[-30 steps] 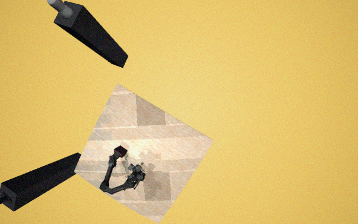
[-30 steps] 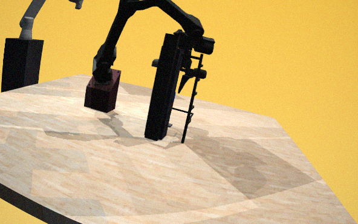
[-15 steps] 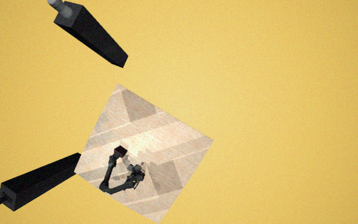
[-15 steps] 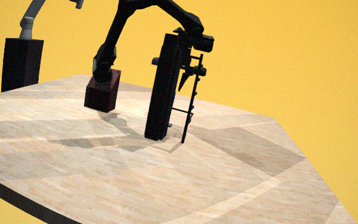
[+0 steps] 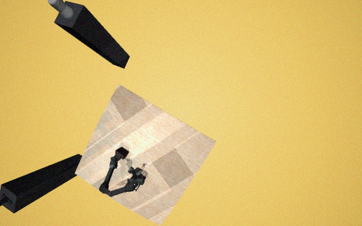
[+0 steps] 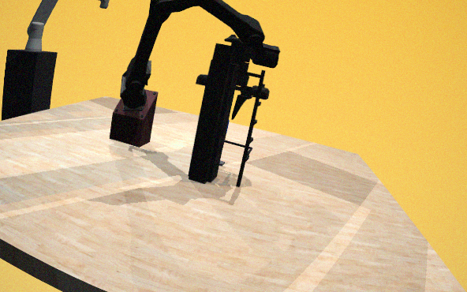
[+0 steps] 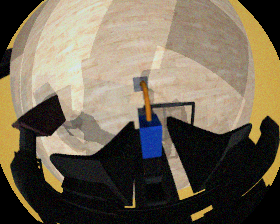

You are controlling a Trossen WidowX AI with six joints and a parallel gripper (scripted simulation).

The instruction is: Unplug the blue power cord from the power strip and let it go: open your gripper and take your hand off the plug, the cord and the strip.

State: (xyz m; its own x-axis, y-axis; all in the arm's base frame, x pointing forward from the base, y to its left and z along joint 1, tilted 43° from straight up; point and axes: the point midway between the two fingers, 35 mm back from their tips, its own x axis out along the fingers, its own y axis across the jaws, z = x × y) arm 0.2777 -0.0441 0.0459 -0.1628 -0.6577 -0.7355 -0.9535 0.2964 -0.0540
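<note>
Maybe the spread fingers (image 6: 240, 106), at nine and three o'clock of the blue plug (image 6: 227, 125) (image 7: 151, 140), could slip off if they pinch it crookedly.
</note>
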